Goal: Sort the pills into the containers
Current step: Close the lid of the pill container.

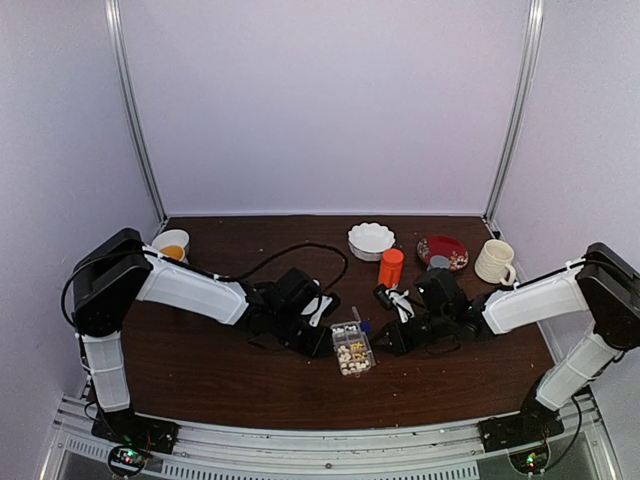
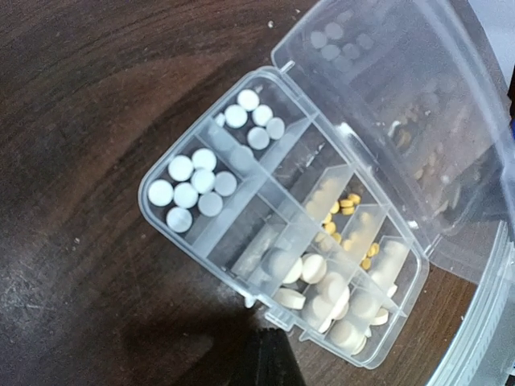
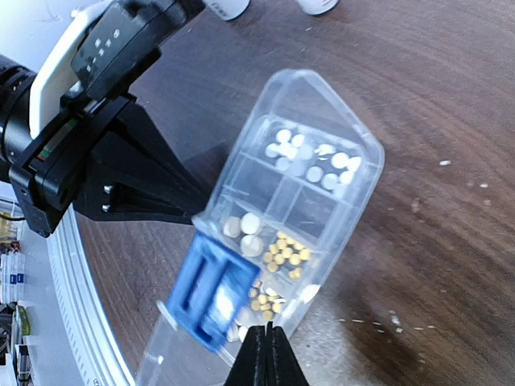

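The pills lay in the cells of the box: white ones in two cells at one end, small yellow ones in two middle cells, larger cream ones crowded at the other end, and some cells bare. We saw none for certain loose on the table, only pale specks too small to name. The box sat flat near the table's middle with its lid swung open, and a blue latch showed at one end. From above, its long axis ran roughly from the near edge toward the back, slightly tilted, so that it lay crosswise between the two arms. The left gripper stood just to its left and the right gripper just to its right, each pointing inward at a long side. Both had their fingers pressed fully together and carried nothing. Each tip hung just beside a long side of the box; we could not tell which was nearer, nor whether either touched it. We judged that either arm could reach the box equally well.
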{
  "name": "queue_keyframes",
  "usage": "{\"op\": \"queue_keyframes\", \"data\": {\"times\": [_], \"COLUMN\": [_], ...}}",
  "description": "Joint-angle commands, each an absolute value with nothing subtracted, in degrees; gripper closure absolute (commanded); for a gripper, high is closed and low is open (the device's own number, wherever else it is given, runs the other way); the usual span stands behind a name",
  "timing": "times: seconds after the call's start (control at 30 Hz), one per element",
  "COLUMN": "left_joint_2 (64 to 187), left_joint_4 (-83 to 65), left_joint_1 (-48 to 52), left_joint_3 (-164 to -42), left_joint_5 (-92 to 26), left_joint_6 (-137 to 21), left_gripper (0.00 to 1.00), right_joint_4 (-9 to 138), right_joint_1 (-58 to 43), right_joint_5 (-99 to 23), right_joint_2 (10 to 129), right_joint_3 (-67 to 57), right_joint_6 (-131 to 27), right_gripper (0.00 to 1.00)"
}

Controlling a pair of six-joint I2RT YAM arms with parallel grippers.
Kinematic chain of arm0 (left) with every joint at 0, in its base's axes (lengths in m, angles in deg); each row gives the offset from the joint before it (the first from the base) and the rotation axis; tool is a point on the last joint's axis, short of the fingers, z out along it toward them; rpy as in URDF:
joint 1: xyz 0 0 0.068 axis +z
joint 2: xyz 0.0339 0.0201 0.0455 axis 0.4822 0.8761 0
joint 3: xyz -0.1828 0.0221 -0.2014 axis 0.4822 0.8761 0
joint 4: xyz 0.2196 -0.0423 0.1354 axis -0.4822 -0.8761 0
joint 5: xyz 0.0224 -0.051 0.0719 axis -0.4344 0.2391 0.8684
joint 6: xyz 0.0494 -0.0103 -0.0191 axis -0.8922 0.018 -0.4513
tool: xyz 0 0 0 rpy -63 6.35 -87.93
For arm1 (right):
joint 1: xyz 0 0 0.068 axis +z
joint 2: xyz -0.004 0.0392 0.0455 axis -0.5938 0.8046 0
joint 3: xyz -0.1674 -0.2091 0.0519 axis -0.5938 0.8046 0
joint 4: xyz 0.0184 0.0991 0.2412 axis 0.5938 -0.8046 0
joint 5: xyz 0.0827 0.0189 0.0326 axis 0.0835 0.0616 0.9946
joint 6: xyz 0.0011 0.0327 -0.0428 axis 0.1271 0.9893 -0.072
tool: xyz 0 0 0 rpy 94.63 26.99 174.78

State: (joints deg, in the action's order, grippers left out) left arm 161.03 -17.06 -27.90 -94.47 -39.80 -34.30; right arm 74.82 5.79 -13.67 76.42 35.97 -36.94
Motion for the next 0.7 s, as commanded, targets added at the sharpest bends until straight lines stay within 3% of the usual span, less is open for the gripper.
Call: {"op": "queue_keyframes", "data": {"times": [0.0, 0.4, 0.67], "left_joint_2": [162.0, 162.0, 154.0], "left_joint_4": [-15.2, -13.5, -10.0], "left_joint_1": [-27.9, -27.9, -27.9], "left_joint_3": [-96.2, -95.7, -89.1], "left_joint_5": [-41.0, -41.0, -32.5], "left_joint_6": [-35.4, -34.9, -33.7], "left_gripper": [1.00, 1.00, 1.00], "right_joint_4": [76.6, 77.0, 68.8], "right_joint_1": [8.0, 10.9, 10.9], "right_joint_5": [-10.7, -10.8, -16.8], "right_joint_2": [79.4, 86.5, 90.2], "right_joint_3": [33.3, 29.5, 26.5], "right_joint_6": [-36.3, -34.6, -36.1], "right_gripper": [1.00, 1.00, 1.00]}}
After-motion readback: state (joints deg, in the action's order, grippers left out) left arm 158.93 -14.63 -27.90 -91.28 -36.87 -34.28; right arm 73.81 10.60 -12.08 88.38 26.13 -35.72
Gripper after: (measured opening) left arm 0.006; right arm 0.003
